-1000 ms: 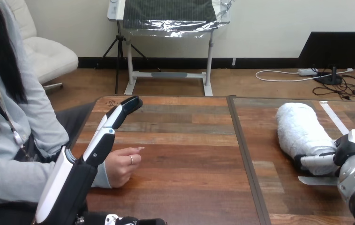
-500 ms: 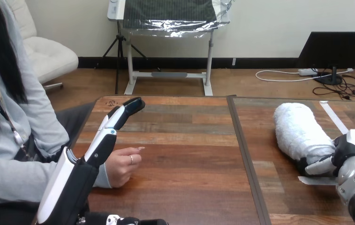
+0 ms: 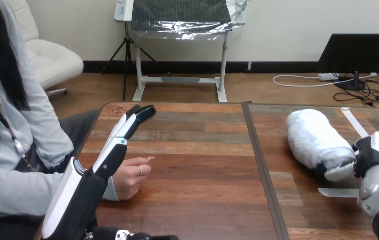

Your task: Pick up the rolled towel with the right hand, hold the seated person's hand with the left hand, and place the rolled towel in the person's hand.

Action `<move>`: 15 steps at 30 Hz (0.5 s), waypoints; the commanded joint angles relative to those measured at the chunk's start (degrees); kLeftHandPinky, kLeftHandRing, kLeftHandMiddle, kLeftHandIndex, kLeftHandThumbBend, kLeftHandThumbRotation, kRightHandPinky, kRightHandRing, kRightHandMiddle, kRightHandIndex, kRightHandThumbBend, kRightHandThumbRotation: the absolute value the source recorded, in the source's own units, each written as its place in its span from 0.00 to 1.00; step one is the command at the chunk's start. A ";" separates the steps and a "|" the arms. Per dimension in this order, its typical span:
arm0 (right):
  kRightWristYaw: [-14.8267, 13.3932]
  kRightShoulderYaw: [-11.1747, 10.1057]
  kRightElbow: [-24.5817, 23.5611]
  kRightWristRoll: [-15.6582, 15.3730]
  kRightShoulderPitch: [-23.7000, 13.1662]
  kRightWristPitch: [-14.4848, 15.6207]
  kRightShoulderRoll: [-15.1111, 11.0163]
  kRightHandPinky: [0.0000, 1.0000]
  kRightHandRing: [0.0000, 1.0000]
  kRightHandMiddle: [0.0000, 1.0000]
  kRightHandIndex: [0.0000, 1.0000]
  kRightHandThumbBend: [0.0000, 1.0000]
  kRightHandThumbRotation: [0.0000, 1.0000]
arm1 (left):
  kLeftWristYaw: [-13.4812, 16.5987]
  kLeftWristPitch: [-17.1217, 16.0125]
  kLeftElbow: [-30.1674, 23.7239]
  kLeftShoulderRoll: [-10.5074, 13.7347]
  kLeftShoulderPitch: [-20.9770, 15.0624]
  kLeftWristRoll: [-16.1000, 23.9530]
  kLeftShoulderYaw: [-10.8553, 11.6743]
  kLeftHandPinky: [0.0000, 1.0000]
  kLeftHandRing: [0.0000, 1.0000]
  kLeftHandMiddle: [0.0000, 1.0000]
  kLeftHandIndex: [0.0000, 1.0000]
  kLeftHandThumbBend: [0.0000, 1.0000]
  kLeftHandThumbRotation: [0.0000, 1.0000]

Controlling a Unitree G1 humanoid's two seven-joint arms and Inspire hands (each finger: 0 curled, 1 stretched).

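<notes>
The white rolled towel (image 3: 313, 136) is at the table's right, its near end gripped by my right hand (image 3: 372, 157), whose fingers curl round and under it. The roll is tilted toward the far left. At the left side, the person's hand (image 3: 129, 176) rests loosely curled on the wooden table (image 3: 197, 165). My left hand (image 3: 117, 145) stands just beside and above it, fingers straight and pointing away toward the far edge. The near part of the person's hand is hidden behind my left hand, and I cannot tell whether they touch.
A dark seam (image 3: 260, 160) divides the table into two halves. A strip of pale tape (image 3: 337, 192) lies near my right hand, another strip (image 3: 355, 122) runs beyond the towel. The person's light sleeve (image 3: 12, 190) lies at the left edge.
The towel has shifted left and tilted as my right hand closed on its near end and moved it. My left hand has barely moved. The person's hand stays still.
</notes>
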 commanded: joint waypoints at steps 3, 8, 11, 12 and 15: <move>-5.01 -0.98 -1.67 0.54 -1.82 -6.54 0.64 0.44 0.55 0.58 0.51 0.87 0.00 | 0.23 -0.05 -0.12 -0.92 -2.70 -0.44 -0.40 1.00 0.98 0.92 0.93 1.00 0.57; -7.72 -1.06 -1.84 0.59 -1.37 -10.43 0.84 0.43 0.52 0.55 0.48 0.88 0.00 | 0.34 0.33 -0.28 -1.17 -2.57 0.01 -0.24 1.00 0.97 0.92 0.93 1.00 0.58; -8.72 -1.05 -1.83 0.62 -1.30 -11.81 1.02 0.42 0.50 0.53 0.47 0.88 0.00 | 0.61 0.48 -0.26 -1.62 -2.54 0.35 -0.11 1.00 0.97 0.92 0.92 1.00 0.59; -8.95 -1.03 -1.81 0.61 -1.29 -12.09 1.07 0.42 0.49 0.52 0.47 0.88 0.00 | 0.66 0.48 -0.22 -1.71 -2.53 0.39 -0.06 1.00 0.97 0.91 0.91 1.00 0.59; -10.60 -0.36 -1.87 -0.07 -1.05 -14.03 1.14 0.41 0.47 0.50 0.46 0.89 0.00 | 0.59 0.57 -0.13 -1.72 -2.51 0.73 0.10 1.00 0.96 0.91 0.91 1.00 0.58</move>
